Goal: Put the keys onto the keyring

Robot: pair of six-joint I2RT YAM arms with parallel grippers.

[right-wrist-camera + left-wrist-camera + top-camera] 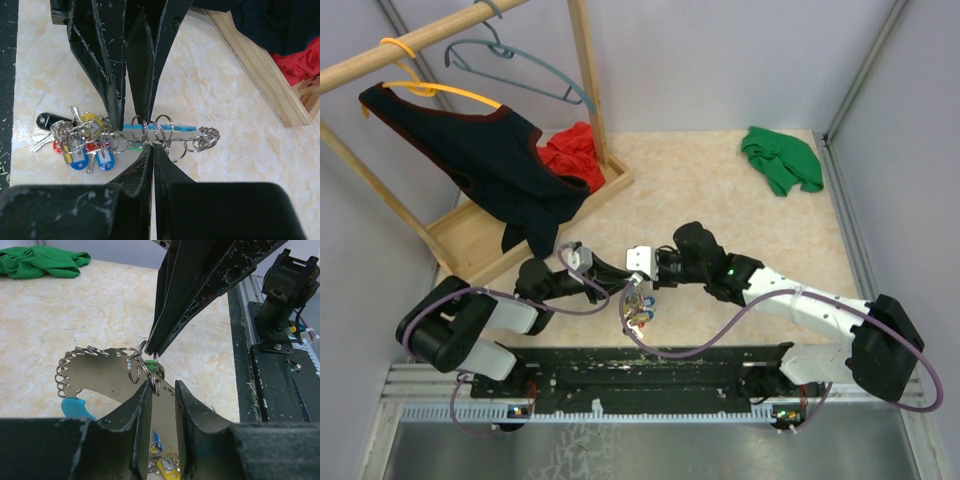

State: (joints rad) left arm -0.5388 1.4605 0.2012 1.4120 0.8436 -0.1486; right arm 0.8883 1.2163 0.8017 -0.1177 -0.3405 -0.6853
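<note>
Both arms meet at mid-frame in the overhead view, low over the pale marbled counter (720,190).

Task's thing: the silvery coiled keyring with a light-blue segment (170,128) is carried between the two tools and lies roughly level across the centre of the right wrist view. Its cluster of blue, yellow and red plastic tags (82,150) trails to centre-left there. I cannot tell whether the cluster rests on the counter.

Left tool (162,392), bottom centre of its own view: fingers part open at the keyring's silvery band. I read that as a loose hold at most.

Right tool (152,148): fingers pressed together at the tips, apparently nipping a small wire split ring (129,370). The small key with the green plastic head (150,365) sits just below that pinch. I can't pick out a red-headed key; the red near the tags may be a tag.

Step in hand, as I judge it: threading the green key's ring onto the keyring.

How I'd run it:
- Use the left tool as the fixed anchor and don't drift it.
- Work the right wrist in small rotations so the ring walks along the wire. A straight pull would likely drag the band out of the left fingers.
- Watch the left wrist view, centre, where the contact shows best.
- Don't loosen the right pinch until the ring is seen fully round the keyring wire.
- Risk: neighbouring loose rings snagging the tips.
</note>
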